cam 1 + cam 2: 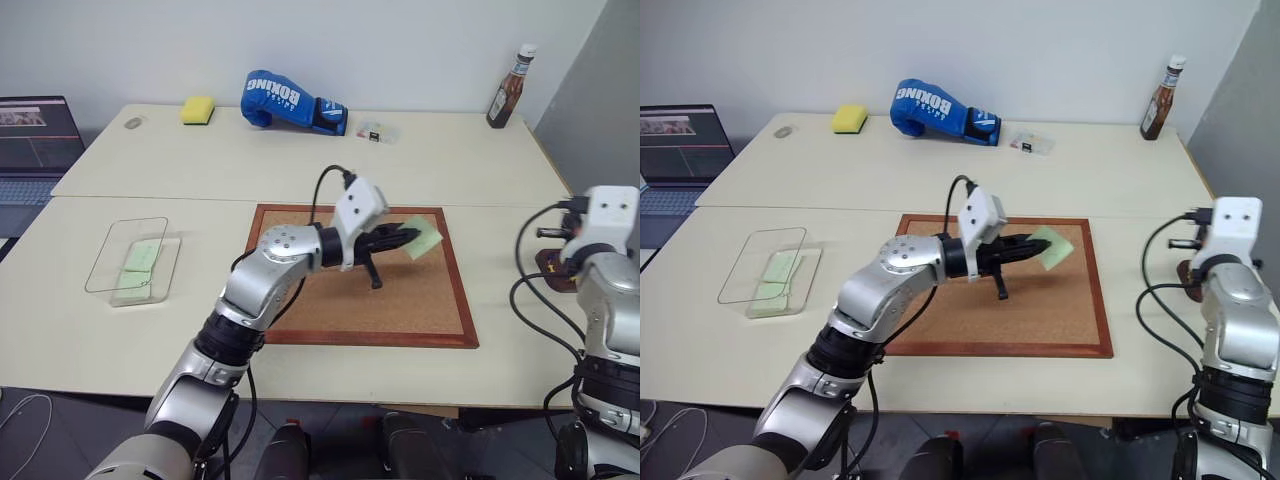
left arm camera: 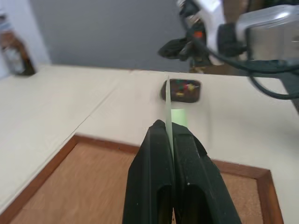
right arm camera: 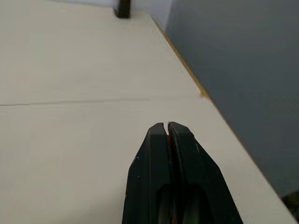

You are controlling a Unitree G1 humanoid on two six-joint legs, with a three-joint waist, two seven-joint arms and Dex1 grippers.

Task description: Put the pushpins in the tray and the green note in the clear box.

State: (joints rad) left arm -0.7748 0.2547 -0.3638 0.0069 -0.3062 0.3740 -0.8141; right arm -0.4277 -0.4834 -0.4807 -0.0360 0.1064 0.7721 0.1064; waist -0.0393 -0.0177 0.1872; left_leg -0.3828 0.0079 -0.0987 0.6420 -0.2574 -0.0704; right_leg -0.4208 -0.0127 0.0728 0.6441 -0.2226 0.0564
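Left gripper [image 1: 408, 238]: raised over the corkboard [image 1: 420, 310], pointed toward the robot's right, fingers [image 2: 156, 158] pressed together on the green note [image 1: 424, 238], which is pinched by one edge and held clear of the board surface; seen edge-on in the left wrist view.

Right gripper [image 3: 167, 127]: held out just inside the table's right edge, above bare tabletop, fingers pressed tight; a sliver of red is seen between them, what it is cannot be told.

Tray [image 2: 182, 90]: dark brown, set on the table [image 1: 300, 170] right of the corkboard near the right edge, small coloured pushpins [image 2: 188, 86] lying inside.

Clear box [image 1: 133, 260]: on the left side of the table, well apart from the corkboard, pale green sheets lying in it; open tabletop is left between box and board.

Far edge items: yellow sponge [image 1: 197, 110], blue boxing glove [image 1: 290, 101], small compartment case [image 1: 377, 131], sauce bottle [image 1: 510, 88] at the far right corner.

Laptop [image 1: 35, 140]: beside the table's left edge.
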